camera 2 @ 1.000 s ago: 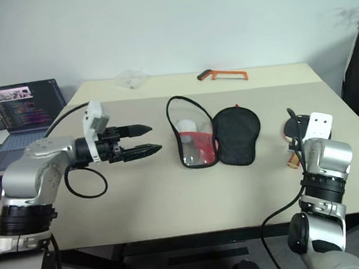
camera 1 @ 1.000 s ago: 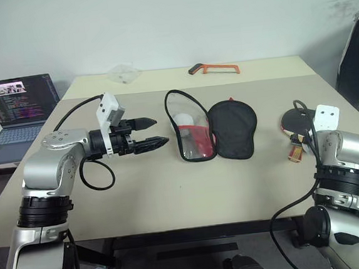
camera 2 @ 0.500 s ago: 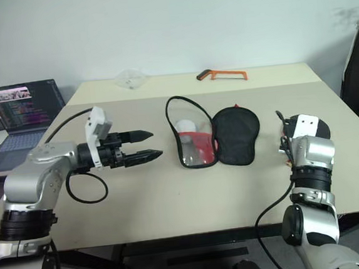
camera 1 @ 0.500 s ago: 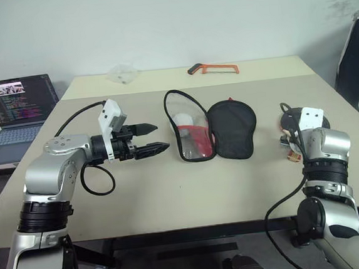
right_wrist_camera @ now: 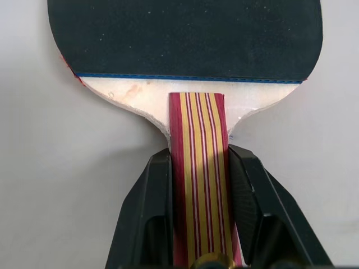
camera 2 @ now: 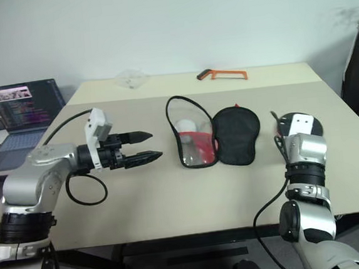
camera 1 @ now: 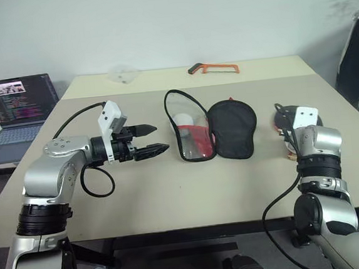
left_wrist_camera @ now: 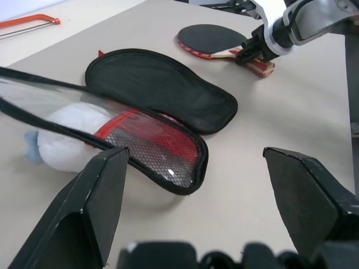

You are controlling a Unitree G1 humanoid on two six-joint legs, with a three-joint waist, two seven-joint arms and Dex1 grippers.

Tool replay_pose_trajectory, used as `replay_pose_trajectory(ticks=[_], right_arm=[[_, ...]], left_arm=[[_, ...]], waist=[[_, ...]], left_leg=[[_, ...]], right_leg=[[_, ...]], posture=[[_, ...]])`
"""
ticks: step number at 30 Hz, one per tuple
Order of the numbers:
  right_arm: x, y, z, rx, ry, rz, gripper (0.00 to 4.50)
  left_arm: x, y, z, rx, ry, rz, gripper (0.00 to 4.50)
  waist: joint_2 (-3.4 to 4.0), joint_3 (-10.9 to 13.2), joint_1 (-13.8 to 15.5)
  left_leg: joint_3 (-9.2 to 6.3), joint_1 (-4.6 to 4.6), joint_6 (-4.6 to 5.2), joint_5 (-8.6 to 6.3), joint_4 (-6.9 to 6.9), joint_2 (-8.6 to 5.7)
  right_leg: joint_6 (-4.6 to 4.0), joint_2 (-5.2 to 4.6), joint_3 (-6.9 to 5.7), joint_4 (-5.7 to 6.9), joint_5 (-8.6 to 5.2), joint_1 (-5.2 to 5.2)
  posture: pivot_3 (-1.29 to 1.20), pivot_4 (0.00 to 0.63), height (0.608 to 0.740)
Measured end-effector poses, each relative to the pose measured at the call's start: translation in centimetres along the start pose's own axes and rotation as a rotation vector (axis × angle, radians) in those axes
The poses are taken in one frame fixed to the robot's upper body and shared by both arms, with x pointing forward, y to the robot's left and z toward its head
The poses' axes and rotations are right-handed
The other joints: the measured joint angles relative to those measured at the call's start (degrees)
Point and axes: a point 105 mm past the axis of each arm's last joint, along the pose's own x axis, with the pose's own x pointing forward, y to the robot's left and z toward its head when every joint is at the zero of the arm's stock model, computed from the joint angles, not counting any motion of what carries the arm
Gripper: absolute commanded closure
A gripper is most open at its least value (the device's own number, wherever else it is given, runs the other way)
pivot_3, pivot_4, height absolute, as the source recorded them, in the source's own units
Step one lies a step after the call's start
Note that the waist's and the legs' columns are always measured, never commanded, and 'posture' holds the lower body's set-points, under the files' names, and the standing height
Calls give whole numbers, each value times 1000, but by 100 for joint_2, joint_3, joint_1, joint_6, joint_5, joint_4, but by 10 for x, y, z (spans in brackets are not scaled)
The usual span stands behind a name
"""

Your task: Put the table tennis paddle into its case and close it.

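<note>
The table tennis paddle lies flat on the table at the right, black face up. My right gripper is shut on its striped tan-and-red handle, one finger pressing each side; the left wrist view also catches that grip on the paddle. The case lies unzipped and spread open at mid-table, its clear panel to the left of its black half. A white lump sits inside it. My left gripper hovers open to the left of the case, pointing at it.
A laptop stands open on a lower desk at the far left. An orange hacksaw and a clear plastic wrapper lie near the table's back edge. A dark chair stands at the right.
My right arm moved left and forward onto the paddle's handle, and its fingers closed on it. The left arm stayed where it was.
</note>
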Motion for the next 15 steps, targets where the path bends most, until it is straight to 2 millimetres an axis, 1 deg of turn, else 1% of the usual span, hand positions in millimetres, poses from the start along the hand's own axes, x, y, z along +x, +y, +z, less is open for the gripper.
replay_pose_trajectory(ticks=[3,5,6,7,8,9,10,13,14,15], right_arm=[[-35,48,41,-22,-132,151,3487],[-64,76,66,-23,-222,246,3487],[-72,85,70,-22,-239,277,3487],[-83,101,72,-27,-255,324,3487],[-86,111,68,-37,-251,346,3487],[-88,122,60,-49,-229,373,3487],[-86,127,52,-59,-202,383,3487],[-71,134,25,-82,-106,378,3487],[-64,133,16,-88,-73,363,3487],[-59,132,11,-87,-53,352,3487]], left_arm=[[0,1,-1,-5,1,5,326],[0,2,-1,-7,0,7,326],[0,2,-2,-8,0,8,326],[0,3,-3,-13,1,10,326],[0,3,-3,-15,0,10,326],[1,3,-3,-18,-2,9,326],[2,3,-4,-19,-3,6,326],[3,2,-4,-20,-1,6,326],[2,2,-5,-21,0,7,326],[2,2,-6,-23,2,8,326]], waist=[[1,1,-83],[0,0,-89],[-1,-1,-80],[-3,-2,-66],[-5,-3,-52],[-4,-3,-28],[-5,-3,-16],[-5,-3,89],[-5,-3,121],[-4,-2,131]], left_leg=[[7,-2,0,0,-7,12],[-11,-6,0,0,-11,14],[-19,-8,0,0,-12,14],[-27,-9,0,0,-14,13],[-30,-10,0,0,-14,13],[-31,-14,-1,0,-14,8],[-31,-15,-1,0,-13,5],[-40,-29,-2,0,-9,-9],[-39,-31,-2,0,-9,-11],[-40,-34,-2,1,-9,-11]], right_leg=[[-22,2,9,6,11,-17],[-28,3,5,7,8,-18],[-29,3,-1,6,8,-18],[-30,2,-5,5,7,-16],[-30,0,-8,3,7,-15],[-30,-4,-9,0,7,-15],[-30,-8,-8,-1,7,-15],[-28,-12,-17,-9,8,-15],[-27,-16,-17,-12,9,-16],[-27,-19,-17,-14,9,-18]], posture=[[0,150,740],[0,150,740],[0,150,740],[0,150,740],[0,150,740],[0,150,740],[0,150,740],[0,150,740],[0,150,740],[0,150,740]])
